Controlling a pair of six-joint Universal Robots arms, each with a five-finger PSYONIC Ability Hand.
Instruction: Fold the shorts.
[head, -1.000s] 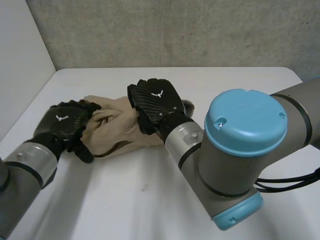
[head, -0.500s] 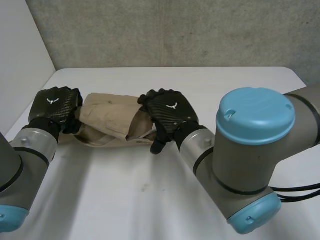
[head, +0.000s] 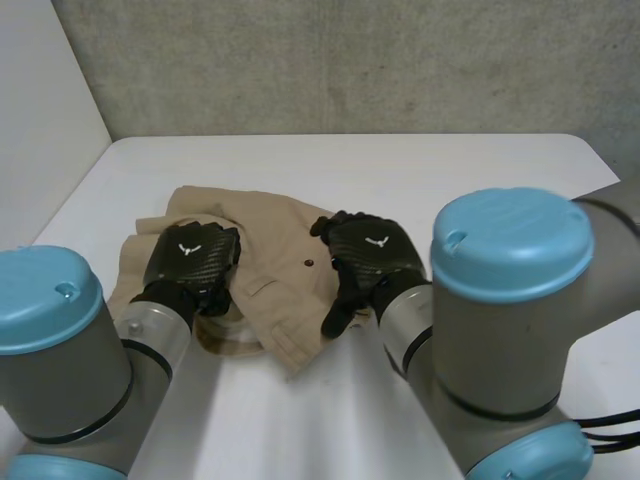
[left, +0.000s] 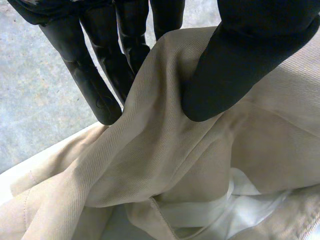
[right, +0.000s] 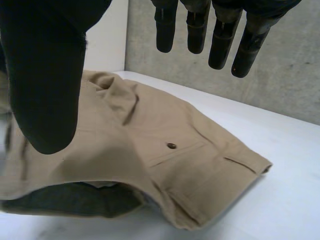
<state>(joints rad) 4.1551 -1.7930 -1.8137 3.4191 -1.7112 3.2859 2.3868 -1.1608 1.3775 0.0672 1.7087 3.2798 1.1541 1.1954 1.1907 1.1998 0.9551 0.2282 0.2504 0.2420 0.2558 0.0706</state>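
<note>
The tan shorts (head: 280, 262) lie rumpled on the white table (head: 450, 170), with a buttoned back pocket (head: 309, 263) facing up. My left hand (head: 190, 262) is on the near left part of the shorts. In the left wrist view its thumb (left: 240, 65) and fingers (left: 100, 85) pinch a raised fold of the shorts (left: 165, 165), and white lining shows beneath. My right hand (head: 372, 255) hovers at the right edge of the shorts. Its fingers (right: 220, 45) are straight and apart from the thumb (right: 45, 75), holding nothing above the shorts (right: 165, 120).
A grey concrete wall (head: 350, 60) stands behind the table's far edge, and a white panel (head: 40, 120) borders its left side. Bare tabletop stretches to the right of the shorts and towards the far right corner (head: 560, 150).
The shorts went from a bunched roll farther back to a looser spread nearer me. My left hand closed on a fold of them. My right hand let go and straightened its fingers.
</note>
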